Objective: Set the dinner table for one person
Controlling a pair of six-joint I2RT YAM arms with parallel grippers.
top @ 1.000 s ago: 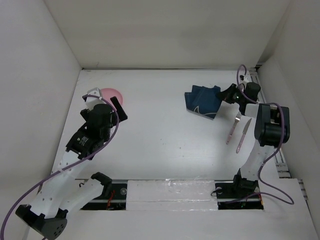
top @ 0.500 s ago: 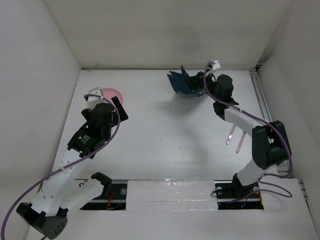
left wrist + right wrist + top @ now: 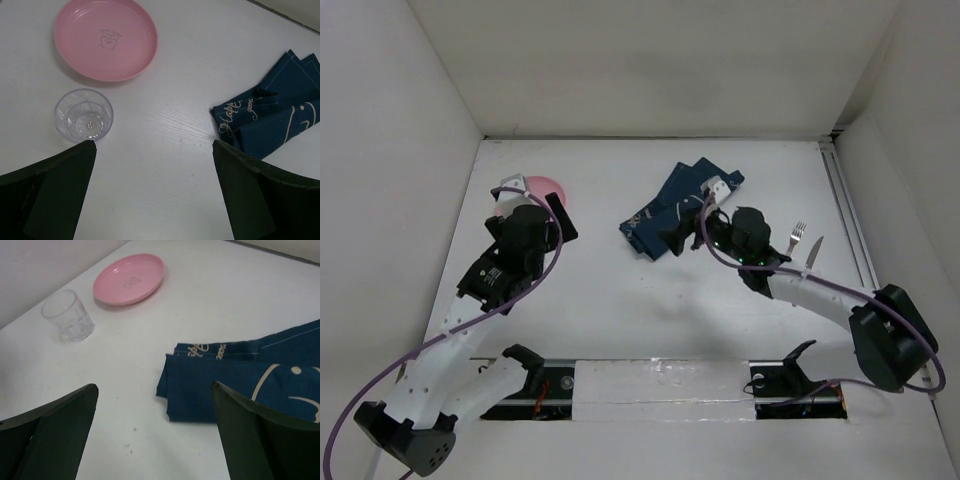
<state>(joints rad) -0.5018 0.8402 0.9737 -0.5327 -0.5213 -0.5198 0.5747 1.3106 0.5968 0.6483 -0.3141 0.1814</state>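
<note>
The white bench [image 3: 620, 300] fills the enclosure, with the makings of one place setting scattered across it. At its middle, toward the far side, lies a navy placemat [image 3: 672, 203], doubled over on itself and skewed to the bench edges. The right claw [image 3: 154, 386] hovers at its near-left corner, fingers spread wide and nothing between them. The left claw [image 3: 154, 142] hangs equally released and empty beside a pink plate [image 3: 106, 39] and a clear glass [image 3: 84, 115] at the far left. A fork [image 3: 797, 238] and knife [image 3: 813, 256] lie side by side to the right, well apart from the mat. The step in hand looks to be laying the placemat. It appears to need one more grip on a folded edge, to draw it flat and square in front of the arms, before plate, glass and cutlery are brought to it
</note>
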